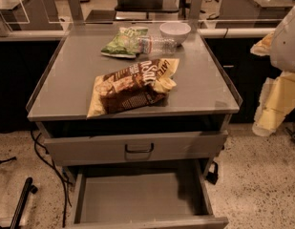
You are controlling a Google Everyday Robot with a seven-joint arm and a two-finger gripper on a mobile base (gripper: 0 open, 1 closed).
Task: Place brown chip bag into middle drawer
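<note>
- Pale yellow and white, the hand (275, 106) hangs off the right side of the counter (66, 80), well apart from everything on it. Its fingers are wide apart.
- Risk: the counter's raised right rim lies between the hand and the brown chip bag (132, 86), and a low approach could clip it.
- The bag lies flat near the front edge. It looks crinkly and is likely to slip in a shallow pinch.
- The water bottle (154, 45) just behind it could roll if nudged.
- The middle drawer (137, 197) stands open below. The drawer front (139, 148) above covers its rear, so the wide bag may snag there.
- Open room: above the drawer's forward half.
</note>
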